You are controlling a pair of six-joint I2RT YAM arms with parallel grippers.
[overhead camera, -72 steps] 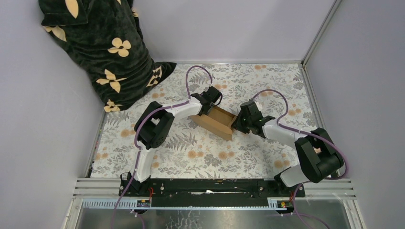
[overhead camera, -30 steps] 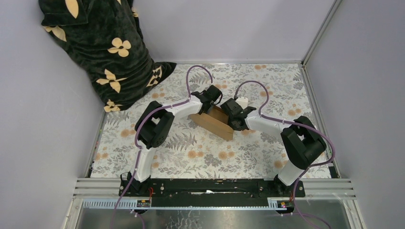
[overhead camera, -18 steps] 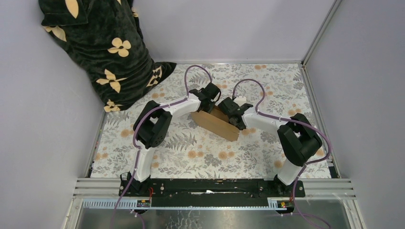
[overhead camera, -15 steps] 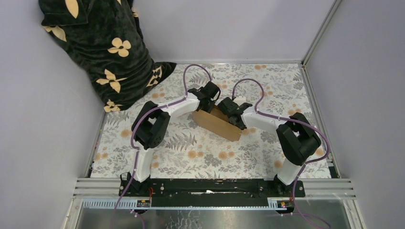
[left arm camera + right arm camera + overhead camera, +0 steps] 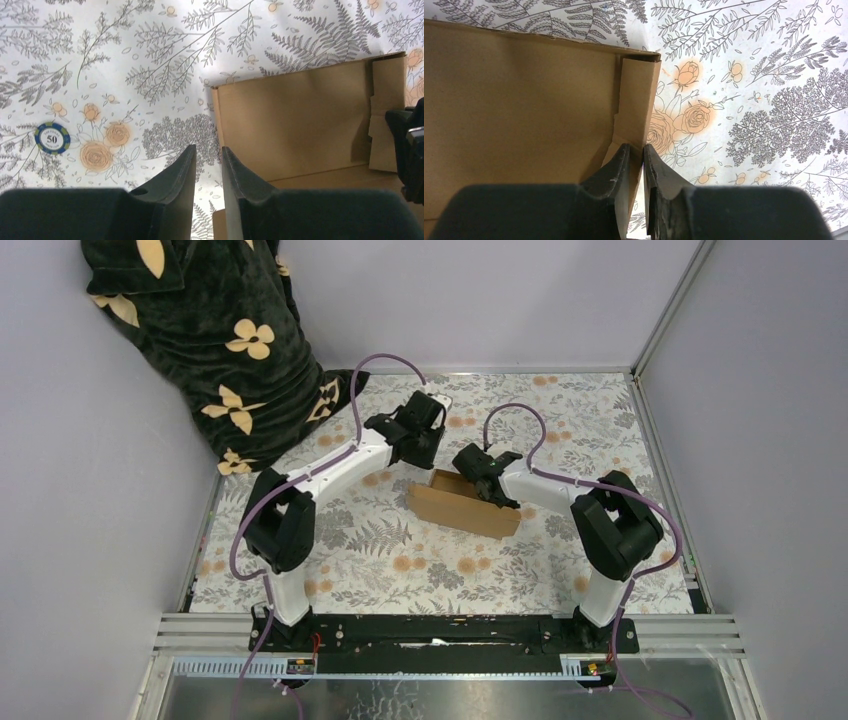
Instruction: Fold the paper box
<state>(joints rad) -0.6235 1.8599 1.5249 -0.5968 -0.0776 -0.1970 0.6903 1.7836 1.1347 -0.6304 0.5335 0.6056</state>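
The paper box [image 5: 458,508] is a shallow brown cardboard box lying mid-table on the floral cloth. Its inner floor [image 5: 295,115] and an upright end wall [image 5: 640,95] show in the wrist views. My right gripper [image 5: 484,482] sits on the box's right end. In the right wrist view that gripper [image 5: 634,148] is shut on the thin end wall at a corner. My left gripper [image 5: 424,446] hovers beyond the box's far left corner. Its jaws [image 5: 208,150] stand slightly open with only tablecloth between them, and the box edge lies just to their right.
A dark blanket with cream flowers [image 5: 215,350] fills the back left corner. A blue "50" poker chip [image 5: 52,138] lies on the cloth left of my left gripper. Grey walls and a metal post [image 5: 668,310] bound the table.
My left gripper has let go of the box's far edge and lifted up. The right gripper has swivelled at the end of the box, which has turned slightly and lies lower.
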